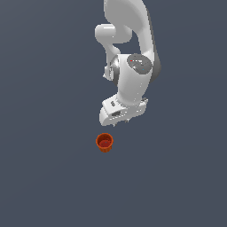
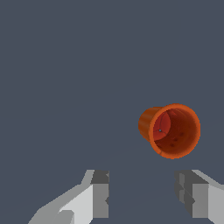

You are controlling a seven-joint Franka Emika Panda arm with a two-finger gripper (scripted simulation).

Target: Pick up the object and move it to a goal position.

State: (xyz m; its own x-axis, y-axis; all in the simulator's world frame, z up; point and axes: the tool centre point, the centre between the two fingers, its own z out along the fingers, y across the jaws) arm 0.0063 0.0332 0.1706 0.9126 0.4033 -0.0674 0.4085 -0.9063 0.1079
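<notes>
I see the small ribbed orange-red tapered cup (image 1: 104,142) (image 2: 170,130) upright on the grey counter (image 1: 44,177) (dark red inside), jaws spread wide, empty, nearby.

Matt orange-red ribbed plastic-looking cup (image 1: 104,142), smooth glossy white arm shell (image 1: 133,84), matt grey tool (image 2: 142,199), flat matt slate floor (image 1: 44,177)

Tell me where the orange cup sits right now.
In the exterior view the orange cup stands upright on the grey floor, just below and slightly toward that view's left of the open hand, untouched.
</notes>
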